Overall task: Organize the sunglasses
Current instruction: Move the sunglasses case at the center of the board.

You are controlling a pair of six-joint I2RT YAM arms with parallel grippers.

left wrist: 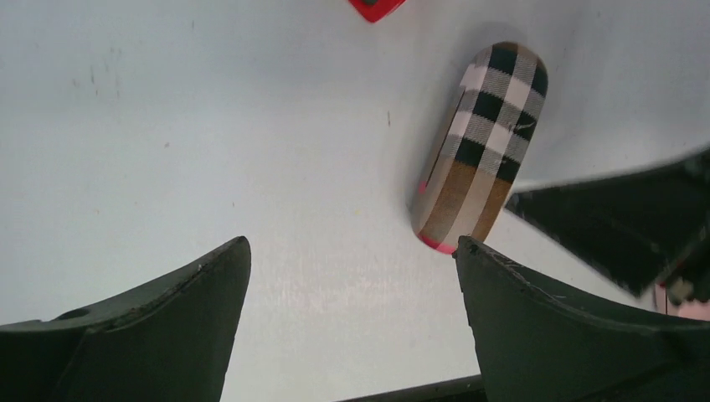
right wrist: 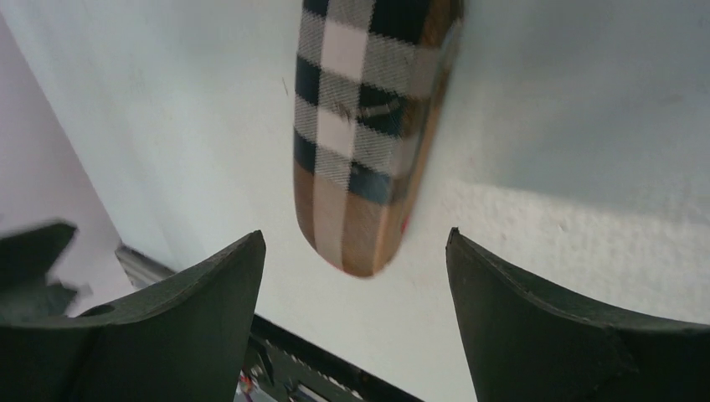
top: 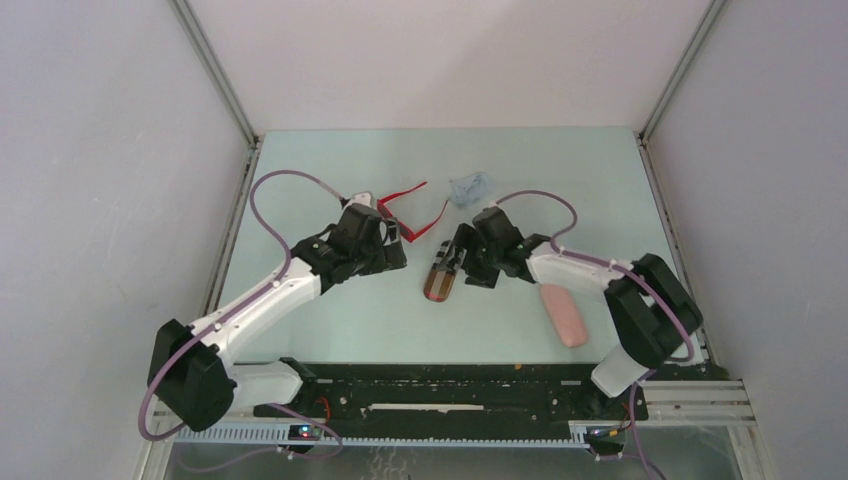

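A pale green table stands enclosed by plain white walls, seemingly evenly lit.

Robot lab cell: white panel walls, aluminium frame posts, pale green table.

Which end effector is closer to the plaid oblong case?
Right. The right end effector, open, is right at the plaid oblong case, which lies centred ahead of it; the left end effector, also open, sits off to the case's left with a gap.

red sunglasses: bright red plastic frame, both temples unfolded and splayed apart. the pair lies on the worktop toward the far middle, front partly hidden. left wrist view shows only a red corner.
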